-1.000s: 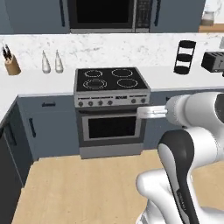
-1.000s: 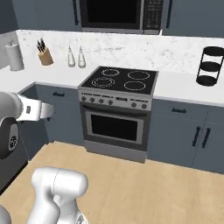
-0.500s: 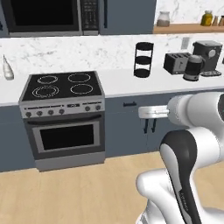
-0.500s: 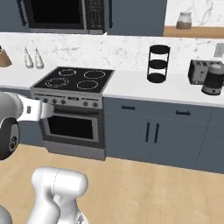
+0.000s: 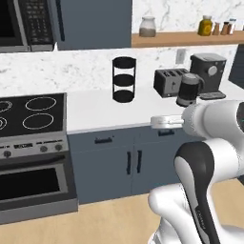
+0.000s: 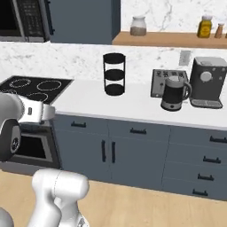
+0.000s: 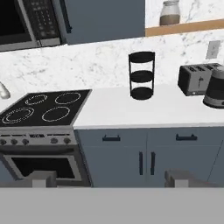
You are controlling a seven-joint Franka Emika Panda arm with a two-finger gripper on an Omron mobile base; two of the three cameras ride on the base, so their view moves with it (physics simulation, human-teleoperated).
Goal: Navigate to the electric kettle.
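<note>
Kettle: the small black tapered electric kettle (image 6: 175, 93) with a silver base ring and pale grey top stands upright on the white table (image 6: 128, 104), toward its right part; at the right edge of the hand view it shows partly cut off (image 7: 216, 87).
Kettle's neighbours: just behind it and to its left sits the silver slotted toaster (image 6: 160, 81); just to its right stands the larger grey boxy appliance (image 6: 207, 82), close beside it but whether touching cannot be told.
Rack: a black three-tier round wire stand (image 6: 114, 74) stands upright on the table, well apart to the kettle's left, near the marbled back wall.
Stove: a black glass cooktop with four ring burners (image 7: 46, 106) over a steel oven front lies at the table's left end, far from the kettle.
Shelf: a wooden wall shelf (image 6: 168, 39) above the table carries a lidded glass jar (image 6: 138, 25) and a yellow jar (image 6: 204, 26).
Hand: the robot's hand (image 7: 110, 179) is held out in front of the blue-grey lower cabinets (image 6: 133, 153), its two grey fingertips (image 7: 180, 178) set wide apart with nothing between them.
Arm: the white arm (image 5: 209, 143) rises at the right of the left base view, below the kettle (image 5: 188, 89).
</note>
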